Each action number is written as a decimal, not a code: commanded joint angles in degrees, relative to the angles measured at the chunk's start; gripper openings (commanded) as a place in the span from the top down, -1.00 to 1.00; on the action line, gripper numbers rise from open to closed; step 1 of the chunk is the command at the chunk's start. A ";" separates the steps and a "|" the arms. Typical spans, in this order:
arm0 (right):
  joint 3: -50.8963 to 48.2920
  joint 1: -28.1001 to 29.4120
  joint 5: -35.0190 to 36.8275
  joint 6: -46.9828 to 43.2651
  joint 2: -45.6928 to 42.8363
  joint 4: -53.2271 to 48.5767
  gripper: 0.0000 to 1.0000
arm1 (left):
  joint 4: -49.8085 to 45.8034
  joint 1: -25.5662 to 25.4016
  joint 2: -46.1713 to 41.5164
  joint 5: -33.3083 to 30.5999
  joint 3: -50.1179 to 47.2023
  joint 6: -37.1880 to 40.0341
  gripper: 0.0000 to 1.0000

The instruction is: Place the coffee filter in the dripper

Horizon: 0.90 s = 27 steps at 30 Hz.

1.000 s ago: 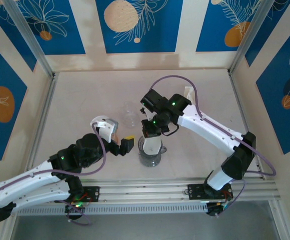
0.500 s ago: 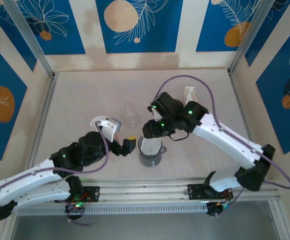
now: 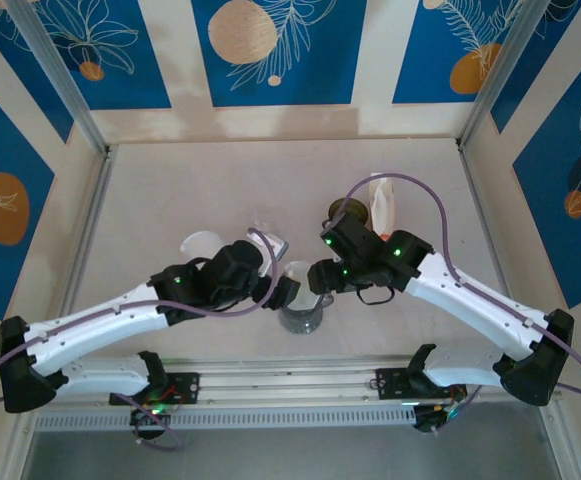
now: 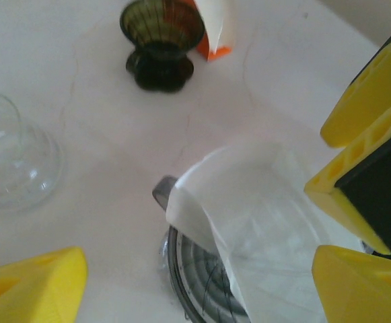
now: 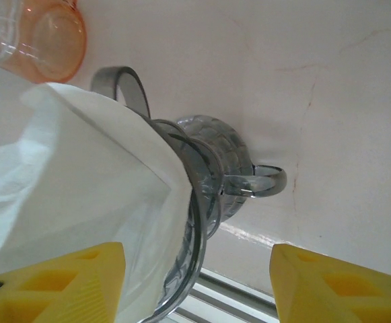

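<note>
- The dripper is a clear ribbed glass cone with a loop handle. It stands on a glass mug near the front edge, between the two arms.
- The coffee filter is white paper and sits inside the dripper. Its pointed end is down in the cone, and one flap rises above the rim.
- The left gripper is beside the dripper on its left. Its yellow fingers are spread wide apart and grasp nothing.
- The right gripper is beside the dripper on its right. Its fingers are also set apart, with the dripper and filter lying between them.
- One right finger lies close to the filter edge; whether they touch cannot be told.
- Farther back on the surface stand a glass vessel, a dark ribbed cup and an orange-and-white packet.
</note>
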 commanded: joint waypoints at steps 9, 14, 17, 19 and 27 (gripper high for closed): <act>-3.12 0.10 0.92 1.65 -2.13 1.10 -0.16 | -4.78 3.10 1.29 0.02 0.08 -4.97 -0.62; -3.94 0.10 0.62 1.91 -2.43 1.46 -0.16 | -2.94 3.44 1.03 1.96 -0.91 -4.98 -0.72; -3.94 0.07 0.60 2.00 -2.57 1.53 -0.16 | -1.61 3.65 1.10 2.87 -1.33 -4.98 -0.80; -3.85 0.12 0.62 2.00 -2.66 1.62 -0.16 | 0.45 3.71 0.79 4.63 -1.99 -4.77 -0.85; -3.94 0.01 0.52 2.01 -2.44 1.77 -0.16 | 0.78 4.72 3.50 3.97 -1.36 -5.44 -0.68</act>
